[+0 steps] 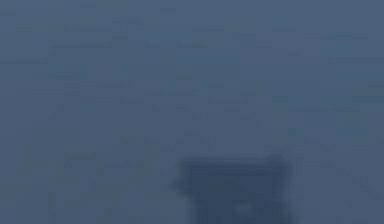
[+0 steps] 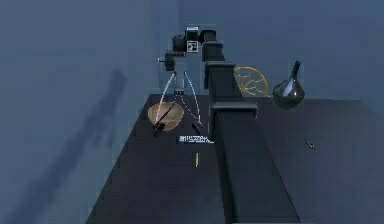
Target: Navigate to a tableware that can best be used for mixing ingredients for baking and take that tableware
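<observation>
Bowl (image 2: 162,116): brown, on the dark table, at the gripper's finger nearer the arm side view's left; contact cannot be told.
Wall (image 1: 190,80): plain blue, forward view.
Table (image 2: 320,190): under the gripper, arm side view.
Arm (image 2: 235,130): dark bar over the table.
Gripper (image 2: 181,126): fingers pointing down by the bowl; holding anything or not, cannot tell.
Vase (image 2: 291,90): dark, well apart from the gripper, beyond the arm.

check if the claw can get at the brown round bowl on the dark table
Probably yes: the claw sits right at the brown round bowl, with nothing visible between them.
</observation>
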Motion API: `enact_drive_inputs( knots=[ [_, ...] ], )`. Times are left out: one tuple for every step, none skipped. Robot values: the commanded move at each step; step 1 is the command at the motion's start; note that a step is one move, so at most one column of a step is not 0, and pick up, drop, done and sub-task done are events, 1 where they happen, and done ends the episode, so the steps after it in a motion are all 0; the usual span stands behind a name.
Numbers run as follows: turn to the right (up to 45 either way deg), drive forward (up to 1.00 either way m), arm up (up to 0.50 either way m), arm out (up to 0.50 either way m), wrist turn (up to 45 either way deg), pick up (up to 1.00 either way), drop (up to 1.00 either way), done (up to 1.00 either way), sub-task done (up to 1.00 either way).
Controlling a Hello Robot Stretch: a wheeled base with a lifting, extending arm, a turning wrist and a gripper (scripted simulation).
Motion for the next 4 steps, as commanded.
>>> enact_drive_inputs(
  knots=[
    [0.0,0.00,0.00,0.00,45.0,0.00,0.00,0.00,0.00],
    [0.0,0.00,0.00,0.00,45.0,0.00,0.00,0.00,0.00],
    [0.0,0.00,0.00,0.00,45.0,0.00,0.00,0.00,0.00],
    [0.0,0.00,0.00,0.00,21.0,0.00,0.00,0.00,0.00]
  ],
)
